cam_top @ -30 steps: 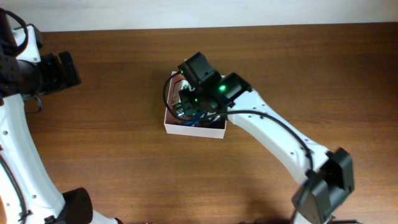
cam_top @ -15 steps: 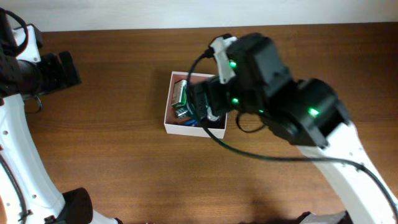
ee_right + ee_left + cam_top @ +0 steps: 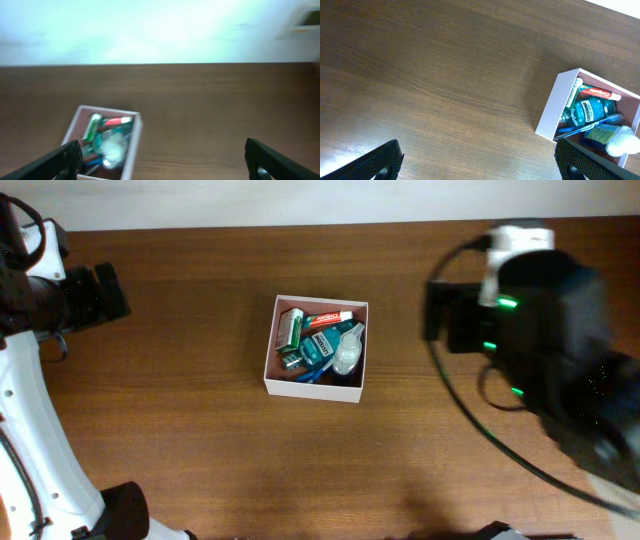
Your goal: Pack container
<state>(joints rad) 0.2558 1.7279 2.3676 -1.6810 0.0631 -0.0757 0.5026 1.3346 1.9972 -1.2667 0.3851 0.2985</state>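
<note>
The container (image 3: 312, 388), a square white-walled box, sits mid-table and holds a red-and-white toothpaste tube (image 3: 330, 317), a green mouthwash bottle (image 3: 322, 345), a white-and-green packet (image 3: 291, 328), a pale bottle (image 3: 347, 352) and a blue toothbrush (image 3: 305, 375). My left gripper (image 3: 112, 295) is far to the left, open and empty; in its wrist view (image 3: 482, 167) the container (image 3: 547, 120) lies to the right. My right gripper (image 3: 440, 315), blurred, hangs to the right of the box. It is open and empty, with the container (image 3: 132, 145) at lower left beyond its jaws (image 3: 165, 165).
Bare brown wooden table (image 3: 200, 440) surrounds the box on all sides. A pale wall runs along the table's far edge (image 3: 300, 210). The right arm's bulky body (image 3: 560, 370) hangs over the right side of the table.
My right gripper has come up out of the container and pulled away to the right, opening as it went. The box's contents now show. The left arm has not moved.
</note>
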